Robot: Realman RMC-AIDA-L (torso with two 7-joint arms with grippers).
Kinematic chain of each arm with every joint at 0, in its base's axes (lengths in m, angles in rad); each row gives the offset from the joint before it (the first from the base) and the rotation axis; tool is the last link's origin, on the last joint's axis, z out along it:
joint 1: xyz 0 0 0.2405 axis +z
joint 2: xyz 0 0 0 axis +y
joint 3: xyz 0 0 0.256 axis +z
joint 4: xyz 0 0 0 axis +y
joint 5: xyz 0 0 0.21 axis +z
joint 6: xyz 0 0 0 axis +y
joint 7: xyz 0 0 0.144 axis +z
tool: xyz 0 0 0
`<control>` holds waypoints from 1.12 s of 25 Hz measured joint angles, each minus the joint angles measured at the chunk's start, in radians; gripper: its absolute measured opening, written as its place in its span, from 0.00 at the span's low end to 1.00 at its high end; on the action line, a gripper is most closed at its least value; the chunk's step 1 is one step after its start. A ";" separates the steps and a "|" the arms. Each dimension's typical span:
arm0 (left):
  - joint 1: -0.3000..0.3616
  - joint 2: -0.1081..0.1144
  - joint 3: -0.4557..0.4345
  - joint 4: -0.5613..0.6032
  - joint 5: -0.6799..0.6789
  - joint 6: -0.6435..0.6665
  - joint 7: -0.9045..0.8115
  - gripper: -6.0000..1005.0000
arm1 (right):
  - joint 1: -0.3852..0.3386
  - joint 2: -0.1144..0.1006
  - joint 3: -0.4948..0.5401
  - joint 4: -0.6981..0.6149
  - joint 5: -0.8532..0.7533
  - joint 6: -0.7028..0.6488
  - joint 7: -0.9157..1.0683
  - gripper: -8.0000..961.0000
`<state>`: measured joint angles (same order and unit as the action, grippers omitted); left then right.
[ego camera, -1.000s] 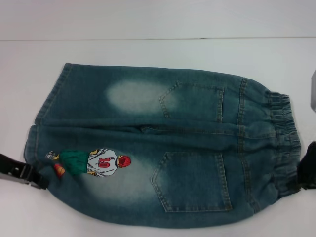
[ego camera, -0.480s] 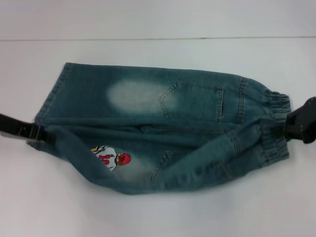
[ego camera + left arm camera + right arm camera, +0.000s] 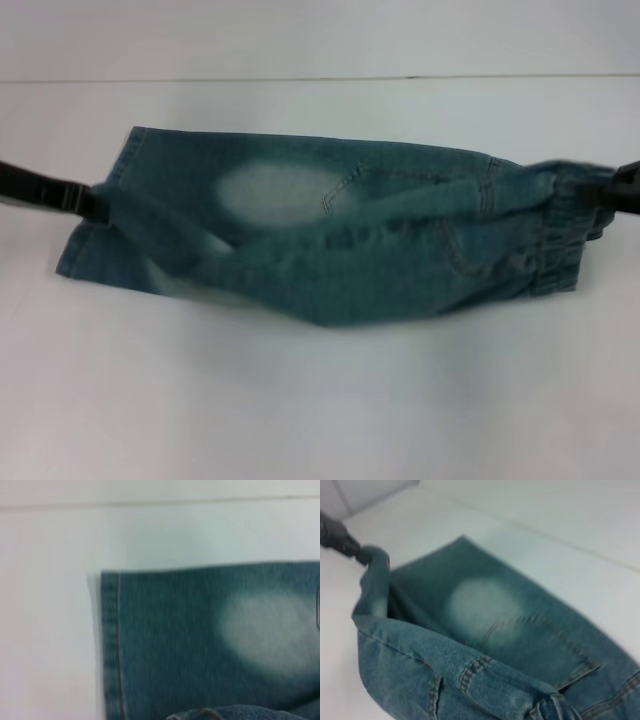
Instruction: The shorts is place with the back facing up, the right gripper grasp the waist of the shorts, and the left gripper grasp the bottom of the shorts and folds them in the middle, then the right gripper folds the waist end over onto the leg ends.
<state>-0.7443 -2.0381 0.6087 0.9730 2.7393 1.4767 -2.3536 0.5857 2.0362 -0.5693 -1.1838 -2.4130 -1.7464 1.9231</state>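
The left gripper and right gripper, jaws clenched on hem and waistband, are holding the near half of the shorts lifted off the white surface.

White tabletop, plain and matte, fills most of head view. A thin dark seam runs across the far part, with more white tabletop beyond. Same white surface seen in left wrist view.

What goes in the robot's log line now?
left pincer: holding hem | right pincer: holding waist | shorts: near half lifted over far half
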 joint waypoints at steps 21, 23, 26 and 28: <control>-0.084 0.027 0.010 -0.049 -0.001 -0.147 -0.066 0.08 | 0.009 -0.089 0.014 0.258 0.022 0.249 0.003 0.06; -0.087 0.026 0.010 -0.051 -0.001 -0.150 -0.068 0.08 | 0.012 -0.088 0.006 0.259 0.025 0.260 -0.004 0.06; -0.093 0.023 0.010 -0.056 0.002 -0.158 -0.076 0.08 | 0.019 -0.087 0.001 0.260 0.027 0.272 -0.013 0.06; -0.096 0.021 0.011 -0.059 0.002 -0.161 -0.082 0.08 | 0.026 -0.085 0.000 0.260 0.027 0.277 -0.018 0.06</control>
<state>-0.8403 -2.0169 0.6194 0.9136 2.7416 1.3152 -2.4359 0.6112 1.9508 -0.5694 -0.9235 -2.3859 -1.4694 1.9052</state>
